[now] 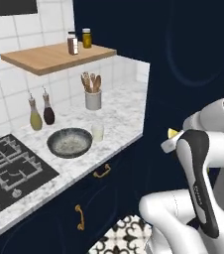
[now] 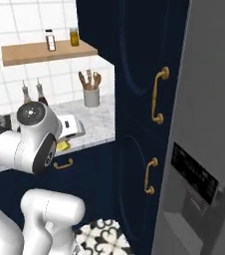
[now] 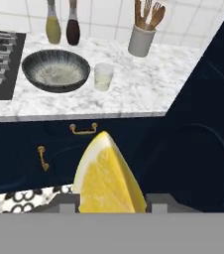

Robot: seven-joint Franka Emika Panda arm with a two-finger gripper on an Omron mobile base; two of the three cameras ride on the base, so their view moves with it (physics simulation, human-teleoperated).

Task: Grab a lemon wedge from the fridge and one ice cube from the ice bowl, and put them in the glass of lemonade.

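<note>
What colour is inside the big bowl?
Whitish and speckled, with a dark grey rim; the ice bowl shows best in the hand view.

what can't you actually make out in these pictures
- Lemon wedge, left base view: only a yellow tip shows behind the arm.
- Ice bowl: no single ice cube can be told from the speckled inside.
- Fridge, right base view: cut off by the right edge.

Both base views look down across the marble counter (image 1: pixel 124 119); the hand view faces it closer, lower.
</note>
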